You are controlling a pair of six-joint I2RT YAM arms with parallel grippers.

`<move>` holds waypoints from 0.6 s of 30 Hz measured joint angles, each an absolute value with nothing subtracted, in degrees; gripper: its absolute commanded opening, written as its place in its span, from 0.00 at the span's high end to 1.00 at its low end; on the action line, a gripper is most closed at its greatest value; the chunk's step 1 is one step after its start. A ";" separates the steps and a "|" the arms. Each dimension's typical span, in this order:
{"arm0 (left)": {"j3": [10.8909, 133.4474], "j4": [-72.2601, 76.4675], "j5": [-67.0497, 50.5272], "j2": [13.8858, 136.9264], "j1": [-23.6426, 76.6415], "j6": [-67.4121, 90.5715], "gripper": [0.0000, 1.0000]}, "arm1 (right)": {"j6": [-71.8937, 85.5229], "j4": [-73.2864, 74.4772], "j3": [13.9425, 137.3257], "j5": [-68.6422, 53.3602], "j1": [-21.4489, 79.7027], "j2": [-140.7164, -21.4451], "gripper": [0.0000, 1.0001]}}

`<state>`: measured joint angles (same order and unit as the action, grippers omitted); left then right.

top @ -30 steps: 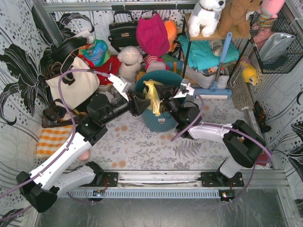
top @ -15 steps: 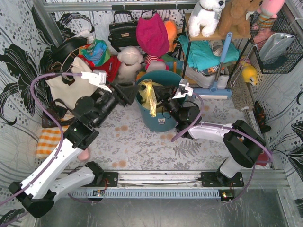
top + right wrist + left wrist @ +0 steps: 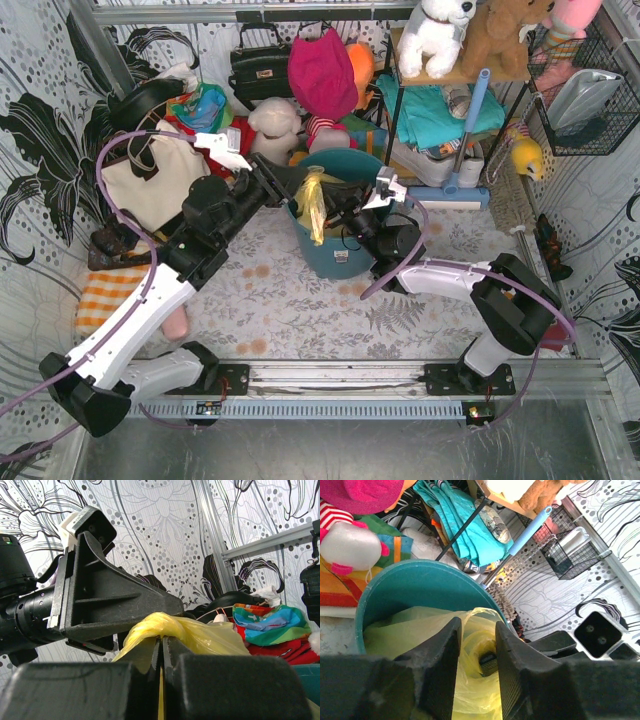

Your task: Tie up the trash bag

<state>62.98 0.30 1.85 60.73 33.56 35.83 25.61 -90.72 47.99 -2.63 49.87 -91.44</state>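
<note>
The trash bag (image 3: 313,205) is thin yellow-green plastic lining the round teal bin (image 3: 345,255). Its top is gathered into a twisted strip standing above the rim. My right gripper (image 3: 335,205) is shut on that strip; in the right wrist view (image 3: 163,642) the plastic (image 3: 200,632) bulges over its closed tips. My left gripper (image 3: 288,190) is open at the bin's left rim. In the left wrist view (image 3: 477,626) its fingers (image 3: 442,670) straddle a loop of the bag (image 3: 470,690) without pinching it, above the bin (image 3: 410,585). No paper shows.
A cream tote (image 3: 160,185) stands left of the bin, with a white plush (image 3: 275,130), a pink hat (image 3: 322,75) and a black handbag (image 3: 260,70) behind. A blue-handled mop (image 3: 465,140) and a shelf of toys (image 3: 440,35) are at back right. An orange checked cloth (image 3: 110,295) lies left.
My left gripper drew back left from the bag half a second ago and has come back to the bin's left rim, higher up. The right gripper still holds the twisted strip.
</note>
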 measured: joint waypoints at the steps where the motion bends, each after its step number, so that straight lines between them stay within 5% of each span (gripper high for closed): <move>1: 63.00 0.45 1.17 60.66 33.23 36.25 0.67 | 25.61 -90.72 47.99 -2.61 49.87 -91.44 1.00; 8: 62.98 1.30 -3.11 60.25 31.68 38.11 1.00 | 25.61 -90.72 47.99 -2.61 49.87 -91.44 1.00; 18: 63.09 2.26 -6.24 60.27 31.38 38.35 1.00 | 25.61 -90.76 47.99 -2.59 49.87 -91.44 1.00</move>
